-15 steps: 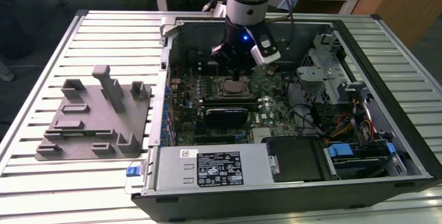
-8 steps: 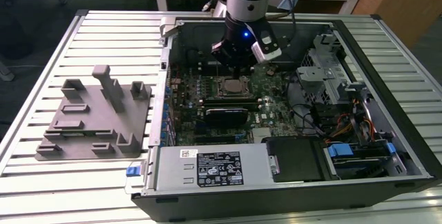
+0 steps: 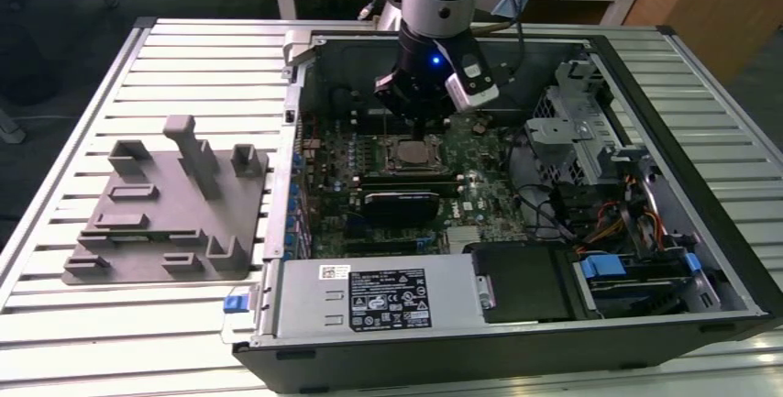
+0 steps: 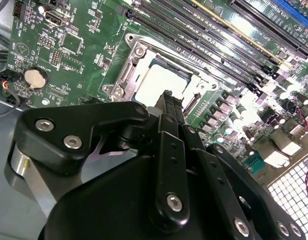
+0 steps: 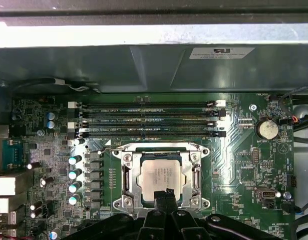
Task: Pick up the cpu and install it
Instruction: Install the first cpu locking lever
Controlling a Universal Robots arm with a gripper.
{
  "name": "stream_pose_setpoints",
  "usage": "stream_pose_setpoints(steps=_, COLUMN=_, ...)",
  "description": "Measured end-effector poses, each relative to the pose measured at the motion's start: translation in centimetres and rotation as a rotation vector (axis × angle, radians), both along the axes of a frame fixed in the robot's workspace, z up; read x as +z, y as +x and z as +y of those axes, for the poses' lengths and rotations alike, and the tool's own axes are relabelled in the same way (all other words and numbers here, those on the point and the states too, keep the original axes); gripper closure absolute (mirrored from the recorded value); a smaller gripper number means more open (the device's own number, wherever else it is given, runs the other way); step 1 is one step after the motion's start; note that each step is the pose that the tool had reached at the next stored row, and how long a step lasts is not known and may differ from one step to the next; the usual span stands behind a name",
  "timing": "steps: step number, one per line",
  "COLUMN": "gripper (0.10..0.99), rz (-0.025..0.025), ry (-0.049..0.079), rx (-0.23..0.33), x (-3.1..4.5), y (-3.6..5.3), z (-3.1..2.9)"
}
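The cpu (image 5: pixel 159 176), a flat square chip with a shiny silver top, lies seated in the metal socket frame (image 5: pixel 124 179) on the green motherboard (image 5: pixel 244 165). It also appears in the second wrist view as the cpu (image 4: pixel 156 80) and in the exterior view as the cpu (image 3: pixel 410 151). My gripper (image 5: pixel 164 193) hangs just above the chip's near edge with its black fingers pressed together and nothing between them. The gripper (image 4: pixel 167 96) tip overlaps the chip's edge; the frames do not show whether it touches. In the exterior view the gripper (image 3: pixel 423 129) reaches down into the open computer case.
Memory slots (image 5: pixel 148 120) run beside the socket. The case wall (image 3: pixel 293 140), a power supply (image 3: pixel 367 296) and a drive cage with cables (image 3: pixel 600 159) surround the board. A grey plastic tray with upright blocks (image 3: pixel 159 204) sits on the slatted table at the exterior view's left.
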State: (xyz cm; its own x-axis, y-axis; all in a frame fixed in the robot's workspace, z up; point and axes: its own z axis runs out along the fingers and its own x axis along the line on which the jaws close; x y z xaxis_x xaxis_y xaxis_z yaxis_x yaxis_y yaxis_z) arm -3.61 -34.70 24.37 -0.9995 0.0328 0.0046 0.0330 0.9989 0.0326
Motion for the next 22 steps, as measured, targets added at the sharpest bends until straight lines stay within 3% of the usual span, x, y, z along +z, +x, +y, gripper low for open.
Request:
stream_pose_setpoints(steps=6, gripper=0.98, rz=0.0001, ry=0.0, rx=0.0, x=0.02, y=-0.06, z=0.0)
stream_pose_setpoints(steps=11, gripper=0.98, rz=0.0, ry=0.0, rx=0.0, x=0.01, y=-0.69, z=0.0)
stream_pose_setpoints(steps=22, gripper=0.98, rz=0.0, ry=0.002, rx=0.0, x=0.01, y=-3.73, z=0.0)
